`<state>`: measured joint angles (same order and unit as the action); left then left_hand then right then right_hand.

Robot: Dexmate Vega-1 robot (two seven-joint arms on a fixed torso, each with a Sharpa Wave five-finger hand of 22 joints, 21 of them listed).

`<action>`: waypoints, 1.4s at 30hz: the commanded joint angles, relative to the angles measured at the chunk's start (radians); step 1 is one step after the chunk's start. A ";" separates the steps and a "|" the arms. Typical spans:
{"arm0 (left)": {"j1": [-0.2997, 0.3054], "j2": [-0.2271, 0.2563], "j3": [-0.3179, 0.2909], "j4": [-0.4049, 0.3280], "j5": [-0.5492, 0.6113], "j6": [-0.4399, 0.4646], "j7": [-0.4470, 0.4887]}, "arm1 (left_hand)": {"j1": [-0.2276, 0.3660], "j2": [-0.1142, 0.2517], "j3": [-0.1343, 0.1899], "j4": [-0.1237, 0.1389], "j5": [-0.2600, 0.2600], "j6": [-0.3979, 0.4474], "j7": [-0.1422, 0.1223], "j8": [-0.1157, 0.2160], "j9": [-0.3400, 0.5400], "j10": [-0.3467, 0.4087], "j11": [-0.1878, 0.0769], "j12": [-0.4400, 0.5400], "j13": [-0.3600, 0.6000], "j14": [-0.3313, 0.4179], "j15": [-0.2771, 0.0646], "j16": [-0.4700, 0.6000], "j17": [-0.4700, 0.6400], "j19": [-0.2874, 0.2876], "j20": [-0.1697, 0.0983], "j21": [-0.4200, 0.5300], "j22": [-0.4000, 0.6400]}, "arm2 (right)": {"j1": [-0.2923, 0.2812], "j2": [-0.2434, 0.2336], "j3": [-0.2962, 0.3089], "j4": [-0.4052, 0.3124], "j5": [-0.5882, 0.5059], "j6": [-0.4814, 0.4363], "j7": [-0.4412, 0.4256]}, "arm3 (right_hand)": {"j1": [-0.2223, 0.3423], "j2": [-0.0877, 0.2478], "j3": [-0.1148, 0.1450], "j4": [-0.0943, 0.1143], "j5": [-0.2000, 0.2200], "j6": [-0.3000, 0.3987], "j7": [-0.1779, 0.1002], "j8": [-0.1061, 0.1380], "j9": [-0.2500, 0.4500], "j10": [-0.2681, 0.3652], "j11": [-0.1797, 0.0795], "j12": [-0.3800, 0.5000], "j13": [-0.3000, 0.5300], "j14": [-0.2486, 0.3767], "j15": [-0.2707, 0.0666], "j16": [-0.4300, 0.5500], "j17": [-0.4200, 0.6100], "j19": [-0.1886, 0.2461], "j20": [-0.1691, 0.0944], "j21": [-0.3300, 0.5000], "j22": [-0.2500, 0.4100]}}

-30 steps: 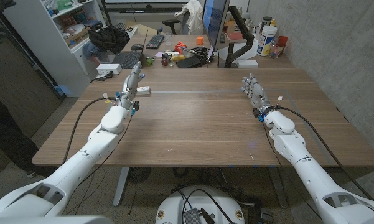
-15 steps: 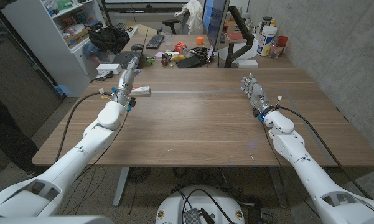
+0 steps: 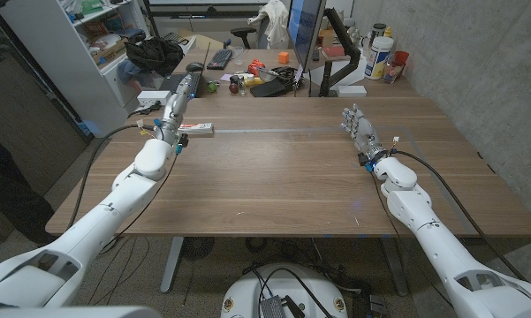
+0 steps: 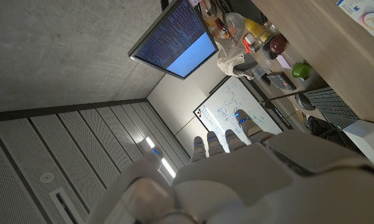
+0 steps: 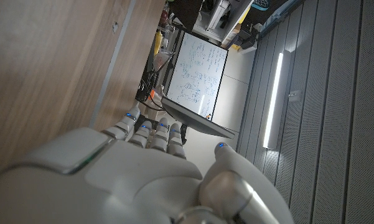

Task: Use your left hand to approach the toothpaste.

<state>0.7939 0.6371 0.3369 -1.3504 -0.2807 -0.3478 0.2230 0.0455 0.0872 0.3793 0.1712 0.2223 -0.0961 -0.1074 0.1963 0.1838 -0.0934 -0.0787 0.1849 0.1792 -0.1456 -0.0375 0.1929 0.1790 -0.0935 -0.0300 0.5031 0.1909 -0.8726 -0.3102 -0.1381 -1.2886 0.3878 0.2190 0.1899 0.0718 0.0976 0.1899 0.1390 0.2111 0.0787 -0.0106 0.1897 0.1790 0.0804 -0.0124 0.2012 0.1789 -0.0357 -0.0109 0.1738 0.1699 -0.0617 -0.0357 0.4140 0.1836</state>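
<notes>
Wooden table (image 3: 283, 177); cluttered desk (image 3: 247, 75), monitor (image 3: 305, 35) behind.

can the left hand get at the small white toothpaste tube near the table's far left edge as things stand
Probably yes. The left hand is extended well above the level of the small white toothpaste tube on the wooden table, and nothing visible lies between them. They do not touch.

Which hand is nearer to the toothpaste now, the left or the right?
The left. The left hand reaches along the table's far left side, well above the level of the toothpaste. The right hand is far across the table, on its right side.
</notes>
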 commanded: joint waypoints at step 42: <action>-0.055 0.177 0.013 -0.143 0.298 0.178 0.109 | 0.016 0.073 0.022 0.000 -0.004 0.019 -0.004 0.002 0.003 0.009 -0.015 0.004 0.003 0.008 -0.015 0.002 0.003 -0.003 -0.004 0.000 0.000 | -0.021 -0.029 -0.008 -0.017 0.012 0.065 0.045 | 0.009 0.042 0.012 0.001 -0.007 0.014 -0.002 0.003 0.004 0.018 -0.001 0.013 0.006 -0.007 -0.002 0.006 0.002 -0.001 -0.029 -0.008 0.006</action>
<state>0.7574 0.7732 0.3352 -1.4721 -0.0701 -0.2084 0.3179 0.0522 0.0884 0.3946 0.1698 0.2223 -0.0856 -0.1073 0.2002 0.1837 -0.0828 -0.0894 0.1849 0.1791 -0.1400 -0.0340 0.1929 0.1790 -0.0935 -0.0300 0.5031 0.1910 -0.8913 -0.3330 -0.1407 -1.3002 0.3986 0.2698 0.2289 0.0718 0.0976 0.1965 0.1407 0.2072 0.0823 -0.0143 0.1897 0.1790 0.0912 -0.0125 0.2090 0.1788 -0.0357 -0.0109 0.1738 0.1698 -0.0617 -0.0358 0.4063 0.1888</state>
